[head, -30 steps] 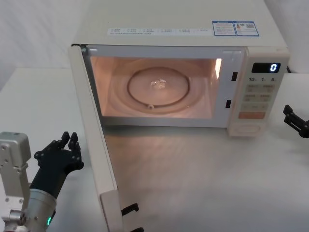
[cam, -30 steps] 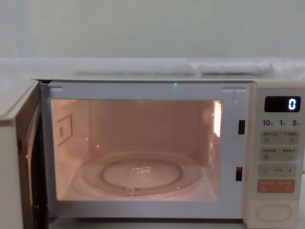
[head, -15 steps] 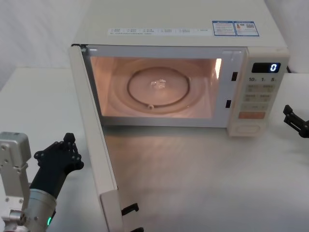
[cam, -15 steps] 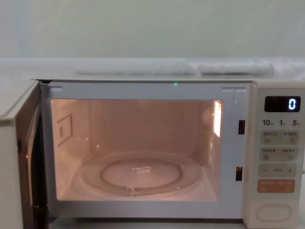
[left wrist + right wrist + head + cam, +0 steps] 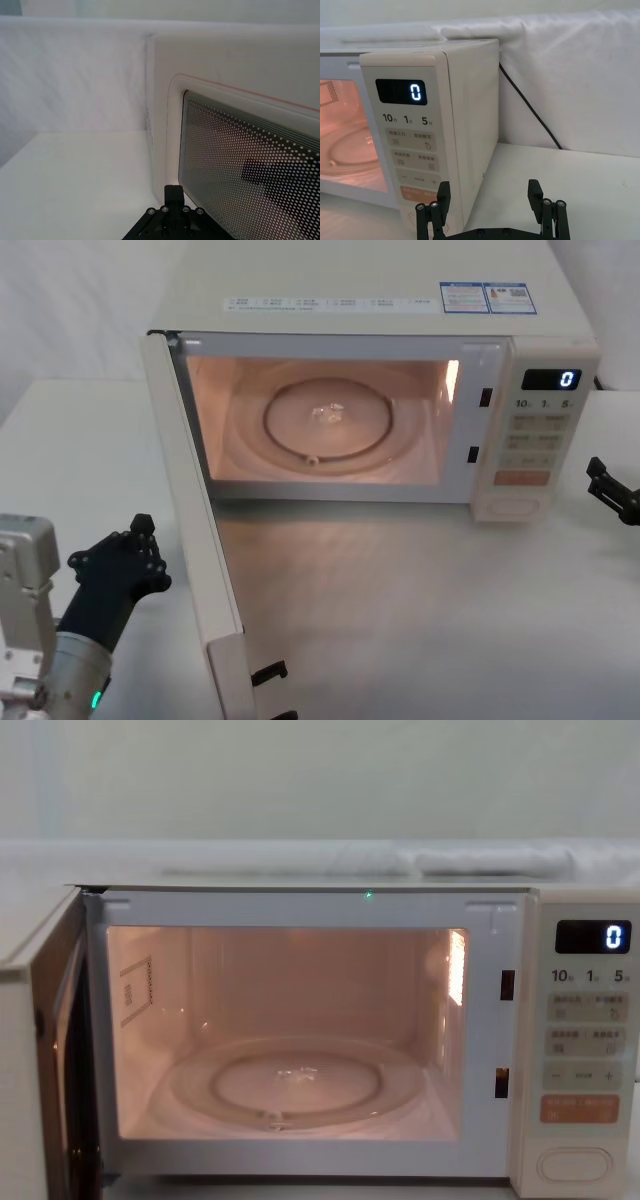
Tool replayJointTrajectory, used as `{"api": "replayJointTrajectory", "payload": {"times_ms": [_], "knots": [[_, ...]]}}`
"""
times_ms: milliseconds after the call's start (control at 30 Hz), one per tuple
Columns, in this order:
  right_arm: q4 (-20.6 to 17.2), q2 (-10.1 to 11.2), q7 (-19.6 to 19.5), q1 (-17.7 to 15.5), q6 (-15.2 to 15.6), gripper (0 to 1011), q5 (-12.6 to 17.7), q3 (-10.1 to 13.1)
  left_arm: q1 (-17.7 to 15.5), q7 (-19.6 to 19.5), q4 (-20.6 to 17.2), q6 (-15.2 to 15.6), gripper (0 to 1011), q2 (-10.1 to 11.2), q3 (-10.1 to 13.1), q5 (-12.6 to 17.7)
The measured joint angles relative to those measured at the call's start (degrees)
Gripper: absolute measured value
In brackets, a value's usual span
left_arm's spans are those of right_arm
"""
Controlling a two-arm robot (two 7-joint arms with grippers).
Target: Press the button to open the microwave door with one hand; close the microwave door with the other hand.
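Microwave door (image 5: 195, 530) stands wide open, so button (image 5: 522, 507) step looks done. Closing left: left gripper (image 5: 143, 540), fingers together, sits outside door; right gripper (image 5: 490, 197) spread, empty.

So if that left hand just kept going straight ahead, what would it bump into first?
Most likely the outer face of the open microwave door: the left hand points at it from close by, though depth is hard to judge.

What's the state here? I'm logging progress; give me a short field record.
microwave door: swung wide open, hinged on the robot's left
cavity: lit, glass turntable bare
display: reads 0
button: already pressed
left gripper: jaws shut, beside the door's outer face
right gripper: jaws open, right of the microwave
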Motion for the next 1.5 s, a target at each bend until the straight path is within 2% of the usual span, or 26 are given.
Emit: {"api": "replayJointTrajectory", "payload": {"times_ms": [167, 333, 367, 467, 500, 667, 800, 833, 900, 1100, 1200, 1233, 1367, 1500], "knots": [[0.0, 0.0, 0.0, 0.0, 0.0, 1002, 0.0, 0.0, 1.3, -1.9, -1.3, -0.9, 0, 0.6, -1.7, -0.2], [0.0, 0.0, 0.0, 0.0, 0.0, 1002, 0.0, 0.0, 3.7, -4.3, -3.4, -1.8, 0, 1.6, -4.9, -1.2], [0.0, 0.0, 0.0, 0.0, 0.0, 1002, 0.0, 0.0, 3.7, -4.3, -3.4, -1.8, 0, 1.6, -4.9, -1.2], [0.0, 0.0, 0.0, 0.0, 0.0, 1002, 0.0, 0.0, 5.7, -6.4, -4.9, -2.2, 0, 2.2, -7.5, -2.9], [0.0, 0.0, 0.0, 0.0, 0.0, 1002, 0.0, 0.0, 5.7, -6.4, -4.9, -2.2, 0, 2.2, -7.5, -2.9], [0.0, 0.0, 0.0, 0.0, 0.0, 1002, 0.0, 0.0, 9.2, -11.6, -7.6, -3.5, 0, 4.4, -11.7, -6.8], [0.0, 0.0, 0.0, 0.0, 0.0, 1002, 0.0, 0.0, 11.6, -16.1, -9.2, -4.8, 0, 6.7, -14.0, -10.0], [0.0, 0.0, 0.0, 0.0, 0.0, 1002, 0.0, 0.0, 11.6, -16.1, -9.2, -4.8, 0, 6.7, -14.0, -10.0], [0.0, 0.0, 0.0, 0.0, 0.0, 1002, 0.0, 0.0, 13.3, -19.5, -10.3, -5.9, 0, 8.5, -15.4, -12.8], [0.0, 0.0, 0.0, 0.0, 0.0, 1002, 0.0, 0.0, 15.8, -26.8, -11.7, -7.7, 0, 12.3, -17.0, -18.6], [0.0, 0.0, 0.0, 0.0, 0.0, 1002, 0.0, 0.0, 16.6, -29.7, -12.3, -8.0, 0, 14.3, -17.4, -20.5], [0.0, 0.0, 0.0, 0.0, 0.0, 1002, 0.0, 0.0, 16.6, -29.7, -12.3, -8.0, 0, 14.3, -17.4, -20.5], [0.0, 0.0, 0.0, 0.0, 0.0, 1002, 0.0, 0.0, 16.9, -32.1, -12.9, -7.9, 0, 16.5, -17.4, -22.3], [0.0, 0.0, 0.0, 0.0, 0.0, 1002, 0.0, 0.0, 15.7, -32.9, -12.9, -7.6, 0, 18.0, -15.8, -23.1]]}}
